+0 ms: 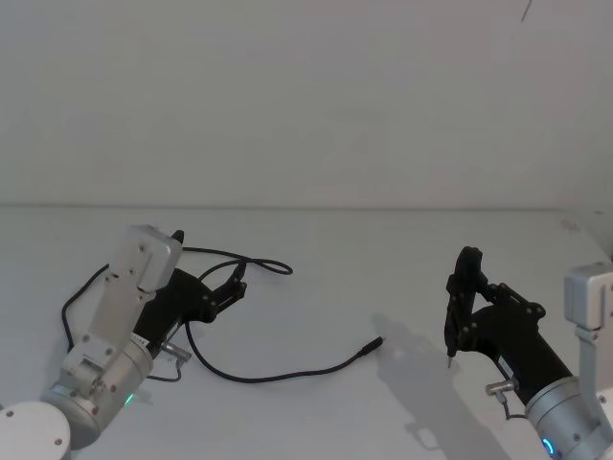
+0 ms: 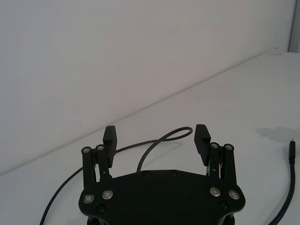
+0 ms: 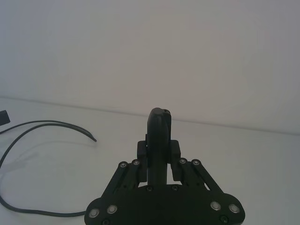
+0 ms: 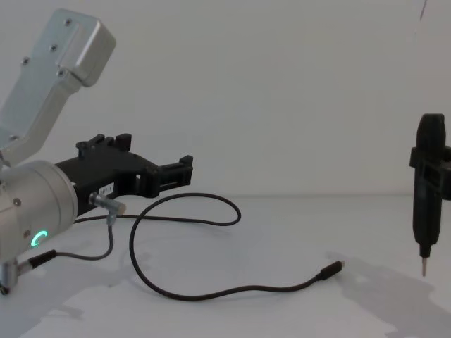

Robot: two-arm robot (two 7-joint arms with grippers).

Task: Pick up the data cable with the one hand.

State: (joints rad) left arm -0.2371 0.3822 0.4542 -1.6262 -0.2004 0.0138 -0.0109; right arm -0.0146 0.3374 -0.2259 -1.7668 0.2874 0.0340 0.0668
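Here the black two-finger left gripper (image 2: 156, 135) gapes empty above the long thin black data cable (image 1: 278, 377); right of it, the right gripper (image 3: 158, 150) clamps a dark pen-shaped tool (image 4: 428, 190).

White table (image 1: 383, 287), wall (image 1: 287, 96), dark pen tool (image 4: 425, 218)

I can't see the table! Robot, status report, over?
Roger: left hand open above data cable. It lies loose on table. Over right, right hand shut on pen tool. Nothing blocking.
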